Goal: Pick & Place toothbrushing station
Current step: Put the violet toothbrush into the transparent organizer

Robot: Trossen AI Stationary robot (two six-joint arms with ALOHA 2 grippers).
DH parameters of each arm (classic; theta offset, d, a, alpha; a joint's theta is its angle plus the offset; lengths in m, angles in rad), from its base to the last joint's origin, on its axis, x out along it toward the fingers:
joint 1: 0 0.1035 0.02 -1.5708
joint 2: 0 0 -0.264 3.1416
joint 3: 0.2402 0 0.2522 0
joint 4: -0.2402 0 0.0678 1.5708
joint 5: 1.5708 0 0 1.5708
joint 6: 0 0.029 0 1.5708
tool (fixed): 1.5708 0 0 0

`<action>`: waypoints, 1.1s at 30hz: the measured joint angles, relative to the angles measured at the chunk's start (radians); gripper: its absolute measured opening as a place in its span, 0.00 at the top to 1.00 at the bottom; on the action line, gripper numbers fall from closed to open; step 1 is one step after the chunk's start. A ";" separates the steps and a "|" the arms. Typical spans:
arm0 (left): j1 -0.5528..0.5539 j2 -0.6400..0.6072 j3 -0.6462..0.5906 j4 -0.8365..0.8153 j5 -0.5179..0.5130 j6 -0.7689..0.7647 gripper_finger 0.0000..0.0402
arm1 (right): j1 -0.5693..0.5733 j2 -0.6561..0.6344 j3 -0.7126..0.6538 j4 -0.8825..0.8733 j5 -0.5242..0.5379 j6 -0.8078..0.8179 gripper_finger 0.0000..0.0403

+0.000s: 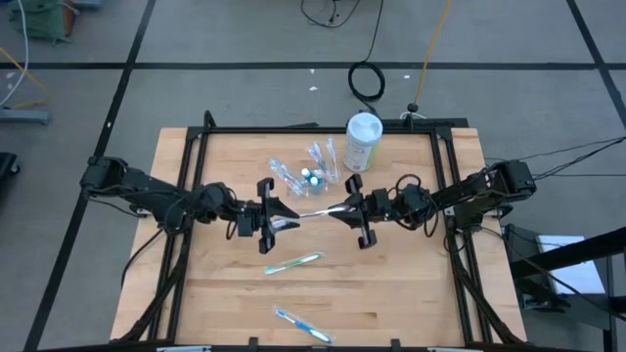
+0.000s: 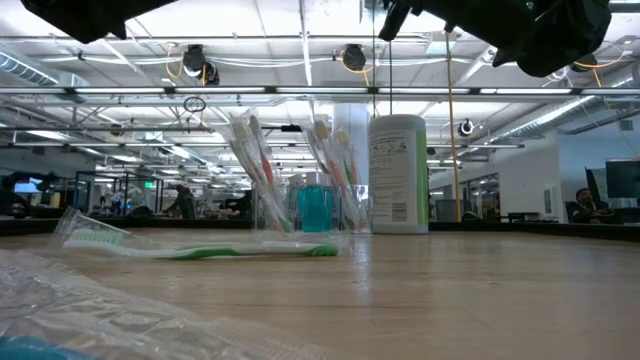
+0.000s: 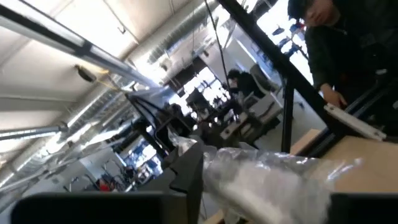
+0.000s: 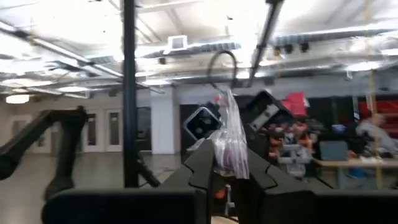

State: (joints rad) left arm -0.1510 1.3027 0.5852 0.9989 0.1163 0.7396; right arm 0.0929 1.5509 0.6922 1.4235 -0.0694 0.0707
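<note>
A toothbrush in a clear wrapper (image 1: 313, 212) hangs in the air between my two grippers over the middle of the table. My left gripper (image 1: 282, 220) is opening around its left end and my right gripper (image 1: 342, 208) is shut on its right end. The small clear cup (image 1: 318, 176) with several wrapped toothbrushes and blue tubes stands on its base just beyond them, and it also shows in the low view (image 2: 316, 208). A green-handled toothbrush (image 1: 293, 262) and a blue one (image 1: 303, 325) lie flat on the table nearer the front. My left gripper has the wrapper's left end (image 3: 261, 177) loose between its parted fingers, coming level from the table's left; the crinkled wrapper hides one finger. My right gripper pinches the wrapper's right end (image 4: 227, 149) between its two fingers, coming level from the table's right. The toothbrush lies about level, clear of the table.
A tall white-and-green canister (image 1: 363, 142) stands at the far edge beside the cup. The black frame rails (image 1: 313, 128) run around the tabletop. A person (image 3: 348, 50) stands beyond the table. A clear wrapper (image 2: 90, 310) lies close in front of the low camera.
</note>
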 joint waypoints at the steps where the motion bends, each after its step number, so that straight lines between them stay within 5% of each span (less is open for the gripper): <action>1: -0.001 0.001 0.002 -0.007 -0.003 0.002 0.74 | 0.000 0.000 0.000 -0.006 0.021 0.008 0.94; 9: -0.025 0.031 0.014 -0.066 -0.016 0.103 0.60 | 0.000 0.000 0.000 0.009 0.050 0.031 0.94; 29: -0.238 0.033 0.014 -0.060 -0.548 0.472 0.56 | 0.000 0.001 0.000 0.054 -0.037 0.170 0.93; 33: -0.253 0.033 0.014 -0.060 -0.561 0.523 0.56 | 0.000 0.001 -0.002 0.054 -0.039 0.177 0.93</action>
State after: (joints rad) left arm -0.4036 1.3357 0.5995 0.9394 -0.4451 1.2629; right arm 0.0929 1.5517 0.6903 1.4773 -0.1089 0.2479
